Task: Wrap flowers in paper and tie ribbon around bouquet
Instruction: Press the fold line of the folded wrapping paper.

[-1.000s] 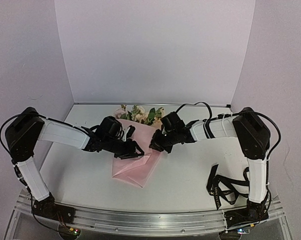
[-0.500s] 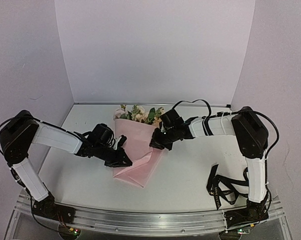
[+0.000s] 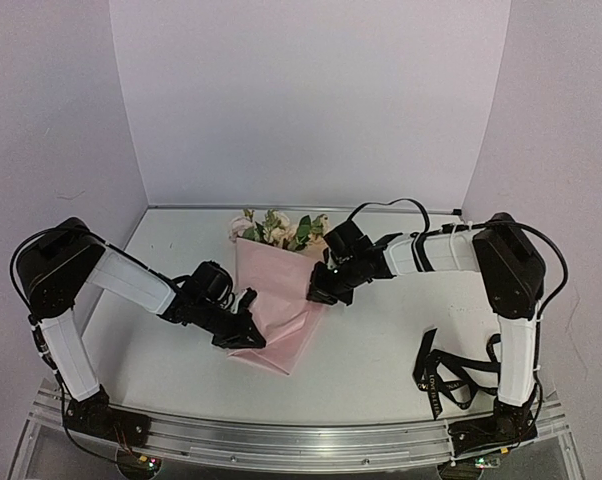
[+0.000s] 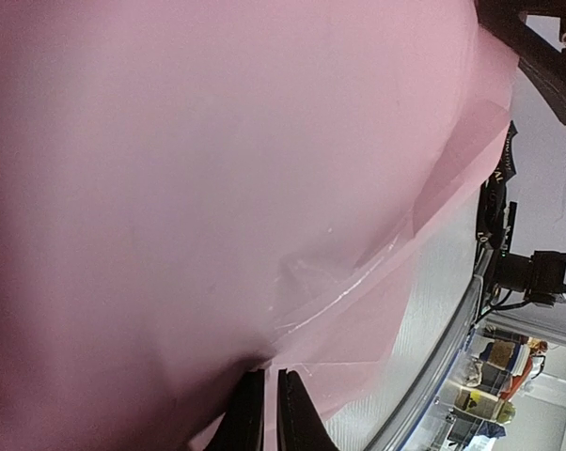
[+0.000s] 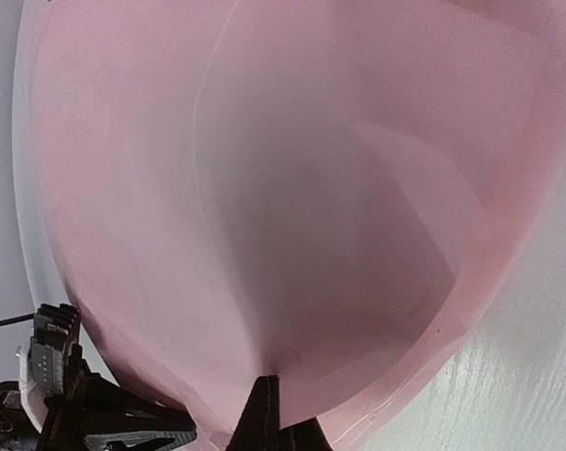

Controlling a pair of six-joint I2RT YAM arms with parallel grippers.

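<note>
Left end effector [image 3: 245,335] and right end effector [image 3: 319,291] pinch shut on opposite edges of the thin, light pink paper sheet [image 3: 278,300] coned around pale pink flowers [image 3: 274,227] on the white counter [image 3: 381,335]; flimsy, tear-prone, likely best held by its edges.

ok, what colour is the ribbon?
The ribbon is black with small pale lettering; the top external view shows it best.
</note>
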